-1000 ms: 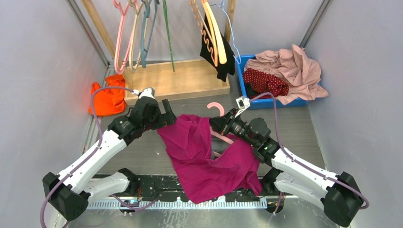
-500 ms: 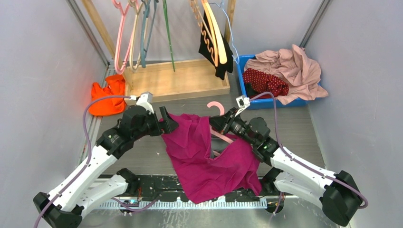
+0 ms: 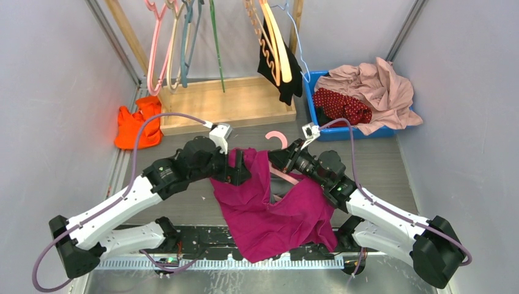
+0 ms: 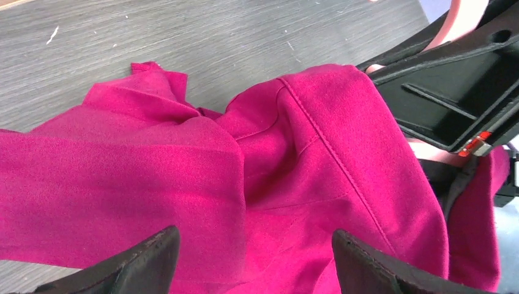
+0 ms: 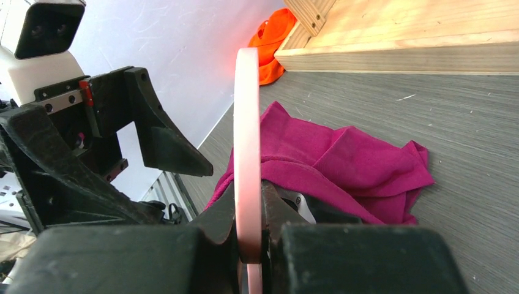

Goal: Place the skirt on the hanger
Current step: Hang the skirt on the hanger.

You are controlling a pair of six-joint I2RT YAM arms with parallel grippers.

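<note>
A garment [image 3: 343, 105], dark red with white dots, lies in the blue bin [image 3: 311, 97] at the back right, away from both grippers. My right gripper [image 3: 283, 160] [image 5: 248, 211] is shut on the thin pink hanger [image 5: 246, 122]. The hanger's round hook [image 3: 278, 138] pokes out toward the rack. The plain magenta skirt [image 3: 269, 208] [image 4: 183, 171] lies draped over the hanger's lower part and hides it. My left gripper [image 3: 240, 166] [image 4: 254, 245] stands open just above the magenta skirt's upper left folds, with cloth between the fingers but not pinched.
A wooden rack base [image 3: 226, 104] stands at the back with several hangers [image 3: 177, 43] and a black garment [image 3: 278, 67] hanging above it. An orange cloth [image 3: 138, 125] lies at the left wall. A pale pink garment [image 3: 382, 86] spills over the bin.
My left arm has swung right, bringing its open gripper from beside the magenta skirt to over its upper left edge. The right arm and hanger have stayed put.
</note>
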